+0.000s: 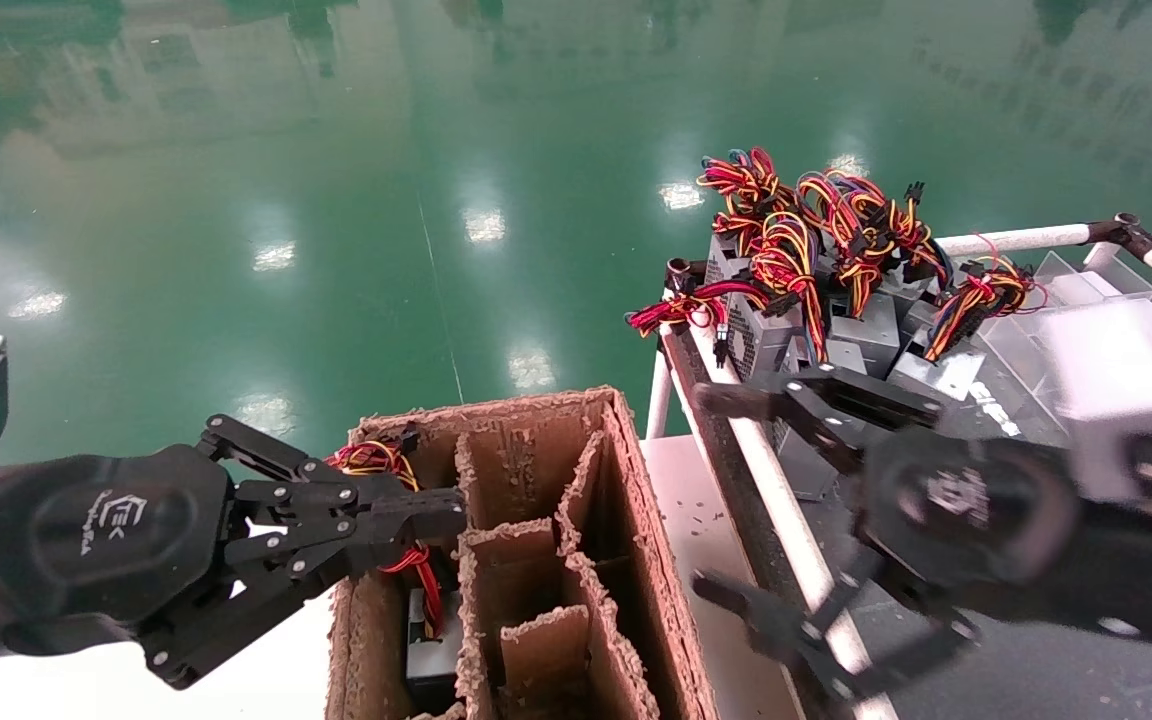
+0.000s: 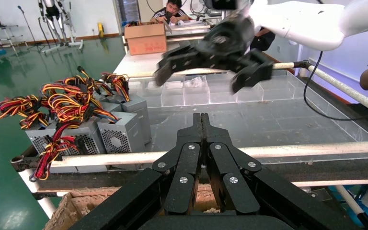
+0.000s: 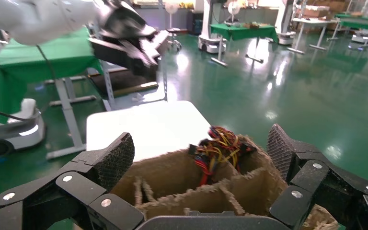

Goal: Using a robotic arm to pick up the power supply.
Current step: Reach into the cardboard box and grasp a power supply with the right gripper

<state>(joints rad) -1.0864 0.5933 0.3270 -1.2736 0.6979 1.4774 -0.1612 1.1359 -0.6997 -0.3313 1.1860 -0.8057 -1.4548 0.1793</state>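
Left end effector (image 1: 436, 520): fingers pressed together, empty, hovering over the cardboard divider box (image 1: 536, 560). Right end effector (image 1: 726, 490): jaws spread wide, holding nothing, over the tray rail (image 1: 786, 520). Power supply (image 1: 766, 335): beyond the right end effector, among grey wired units, untouched.

A divided cardboard box (image 1: 536, 560) sits on a white table (image 1: 696, 530), apparently worn.

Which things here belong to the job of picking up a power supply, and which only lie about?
Job: open black linkage-finger right tool; grey metal power supplies with red-yellow wires; brown cardboard divider box; shut black left tool at that box.
Lying about: clear plastic trays.
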